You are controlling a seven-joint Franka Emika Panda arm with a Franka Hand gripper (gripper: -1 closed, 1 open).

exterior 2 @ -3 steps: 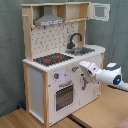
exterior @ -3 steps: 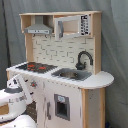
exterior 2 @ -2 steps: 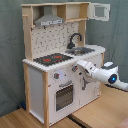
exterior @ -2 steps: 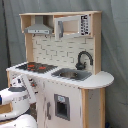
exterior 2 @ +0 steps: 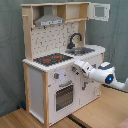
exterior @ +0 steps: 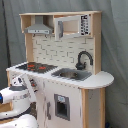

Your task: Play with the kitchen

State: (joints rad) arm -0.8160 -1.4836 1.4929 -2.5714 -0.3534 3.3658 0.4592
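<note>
Squarely in the middle of both exterior views, the kitchen (exterior: 65,70) (exterior 2: 62,60): boxy toy unit in matte white panels with pale wood edges and a rounded worktop end, backed by a grey curtain. Black hob (exterior: 37,66) (exterior 2: 52,59) with red rings, silver sink (exterior: 71,74) (exterior 2: 82,50), curved black faucet (exterior: 84,58) (exterior 2: 74,38), grey wedge-shaped hood (exterior: 38,28) (exterior 2: 50,20), brick-pattern back wall. No legible brand or writing anywhere. From the first exterior view, an oven door (exterior: 62,106) with a small dark window, and the smooth white arm (exterior: 17,97) low at the first exterior view's left, its pincer partly visible. From the second exterior view, a wooden floor (exterior 2: 100,112), an open upper cabinet door (exterior 2: 100,12), and the pincer (exterior 2: 75,66) against the front panel just below the worktop; cannot tell how far open, or whether anything is held.
</note>
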